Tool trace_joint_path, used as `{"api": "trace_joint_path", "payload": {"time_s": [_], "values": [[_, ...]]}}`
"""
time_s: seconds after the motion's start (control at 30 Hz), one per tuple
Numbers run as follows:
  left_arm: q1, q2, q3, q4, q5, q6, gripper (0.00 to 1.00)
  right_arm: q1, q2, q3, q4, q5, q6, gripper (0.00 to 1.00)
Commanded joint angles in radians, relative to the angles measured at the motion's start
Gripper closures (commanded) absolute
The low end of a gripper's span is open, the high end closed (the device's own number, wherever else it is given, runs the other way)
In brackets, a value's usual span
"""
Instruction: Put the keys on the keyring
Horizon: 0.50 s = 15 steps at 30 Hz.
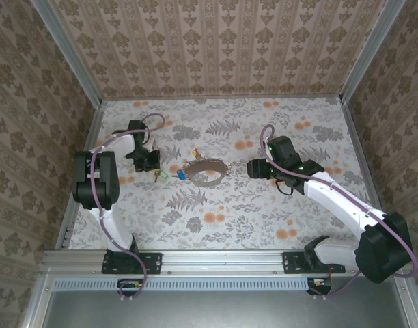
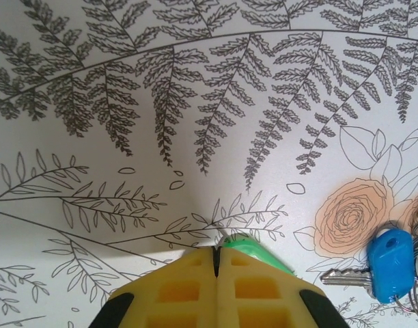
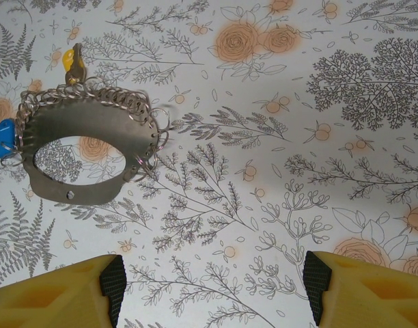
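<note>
Pinching the green key [image 2: 254, 250], the left gripper [image 2: 216, 257] is closed; the right gripper [image 3: 214, 290] is open to the right of the flat grey keyring [image 3: 93, 123].

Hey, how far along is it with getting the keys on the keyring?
Partly done, it seems. The blue key and a yellow key sit at the edge of the keyring among its small rings; whether they're threaded is unclear. In hand: the left gripper is shut, the green key at its tip, apart from the keyring. Left: getting that key on. The right gripper is open and empty.
</note>
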State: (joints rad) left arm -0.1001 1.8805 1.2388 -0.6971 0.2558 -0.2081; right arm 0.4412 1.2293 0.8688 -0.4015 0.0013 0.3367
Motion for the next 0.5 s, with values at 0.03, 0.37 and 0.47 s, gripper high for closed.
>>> {"api": "trace_joint_path", "payload": {"time_s": [0.03, 0.37, 0.47], "values": [[-0.018, -0.034, 0.018, -0.054, 0.04, 0.013, 1.0, 0.001, -0.019, 0.014, -0.012, 0.022, 0.009, 0.29], [-0.134, -0.348, -0.004, -0.039, 0.124, 0.085, 1.0, 0.08, -0.166, -0.135, 0.354, -0.333, -0.256, 0.34], [-0.232, -0.457, -0.024, 0.015, 0.161, 0.167, 1.0, 0.128, -0.207, -0.152, 0.496, -0.44, -0.354, 0.34]]}}
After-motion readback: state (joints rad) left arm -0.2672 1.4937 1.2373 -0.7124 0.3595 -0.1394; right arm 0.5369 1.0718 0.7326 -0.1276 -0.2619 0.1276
